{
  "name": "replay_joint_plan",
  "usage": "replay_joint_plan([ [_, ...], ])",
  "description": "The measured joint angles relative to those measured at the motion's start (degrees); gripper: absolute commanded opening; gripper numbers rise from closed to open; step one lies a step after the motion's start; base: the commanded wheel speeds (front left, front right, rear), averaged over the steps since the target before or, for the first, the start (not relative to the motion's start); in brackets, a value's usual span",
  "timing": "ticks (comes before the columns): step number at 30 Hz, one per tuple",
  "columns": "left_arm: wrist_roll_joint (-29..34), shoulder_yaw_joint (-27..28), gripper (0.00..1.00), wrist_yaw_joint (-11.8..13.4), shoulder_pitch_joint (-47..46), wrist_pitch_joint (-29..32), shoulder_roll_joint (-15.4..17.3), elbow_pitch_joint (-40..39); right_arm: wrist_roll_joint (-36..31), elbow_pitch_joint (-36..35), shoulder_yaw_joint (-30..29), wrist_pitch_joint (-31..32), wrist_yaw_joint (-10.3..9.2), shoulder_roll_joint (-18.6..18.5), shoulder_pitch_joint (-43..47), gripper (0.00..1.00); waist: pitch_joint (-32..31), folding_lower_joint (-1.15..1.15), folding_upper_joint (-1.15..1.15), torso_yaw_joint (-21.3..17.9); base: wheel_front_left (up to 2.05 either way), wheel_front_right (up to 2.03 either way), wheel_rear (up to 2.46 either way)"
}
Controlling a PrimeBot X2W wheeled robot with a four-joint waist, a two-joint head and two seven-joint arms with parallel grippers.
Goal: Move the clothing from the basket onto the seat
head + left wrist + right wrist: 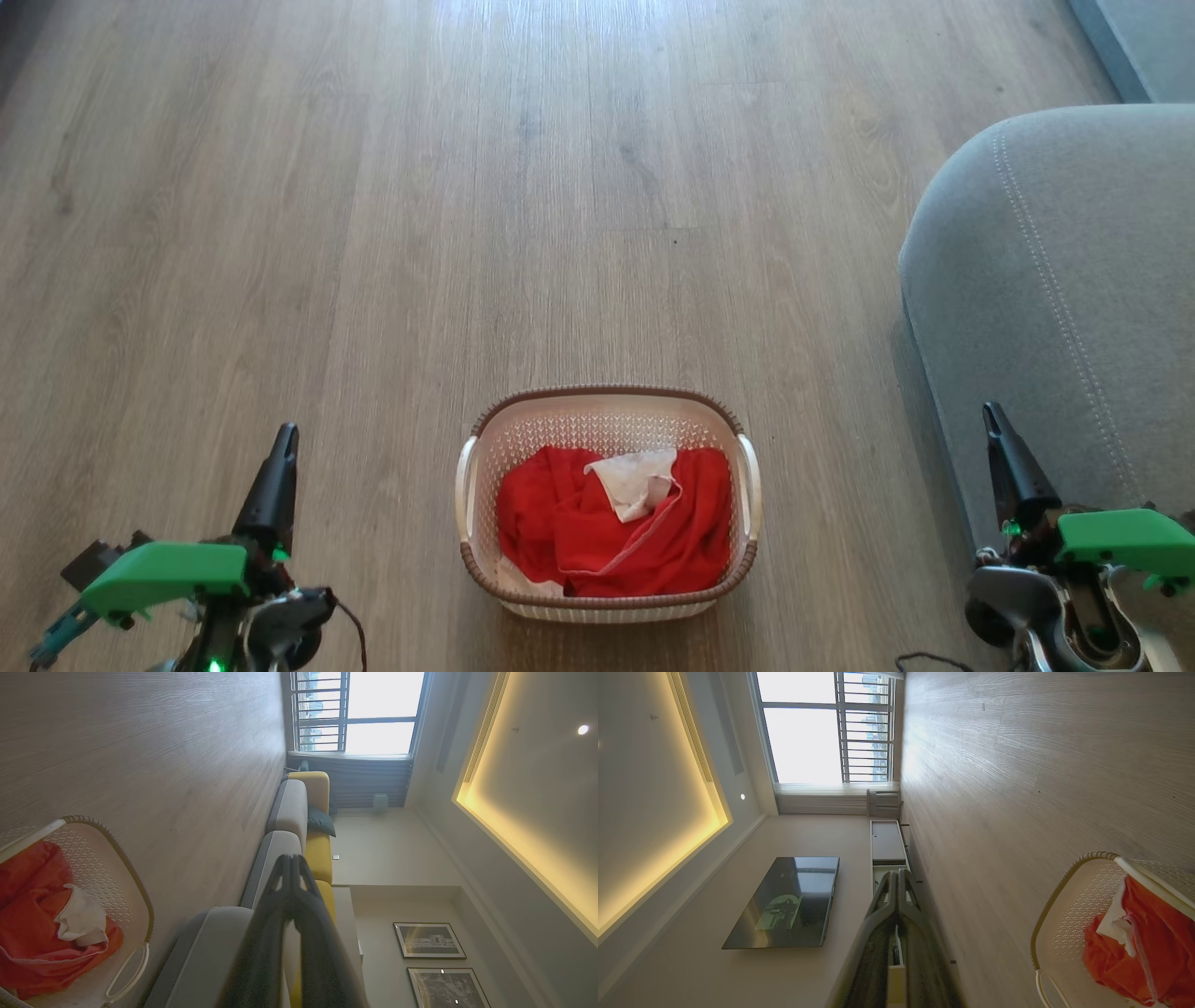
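The cream basket (607, 425) with a brown rim stands on the wooden floor, low in the middle of the head view. Inside it lies red clothing (611, 537) with a small white cloth (637, 481) on top. The grey seat (1064, 308) with pale stitching fills the right side. My left gripper (283, 439) is shut at the lower left, well apart from the basket. My right gripper (991, 415) is shut at the lower right, in front of the seat's edge. The left wrist view has the basket (135, 896), the clothing (32, 933) and my fingers (292, 861) pressed together; the right wrist view has the basket (1069, 905).
Bare wooden floor (467, 187) stretches ahead and to the left of the basket. A second grey cushion (1139, 42) sits at the top right. The wrist views catch a sofa with yellow backs (320, 849), a window (822, 728), a wall television (784, 903) and a low cabinet (887, 844).
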Motion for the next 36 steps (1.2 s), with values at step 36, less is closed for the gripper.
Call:
replay_joint_plan([
  [36,0.0,0.0,0.00,0.0,0.0,0.0,0.0,0.0,0.0,0.0,0.0,0.0,0.00,0.0,0.0,0.00,0.0,0.00,0.00,0.0,0.00,0.00,0.00],
])
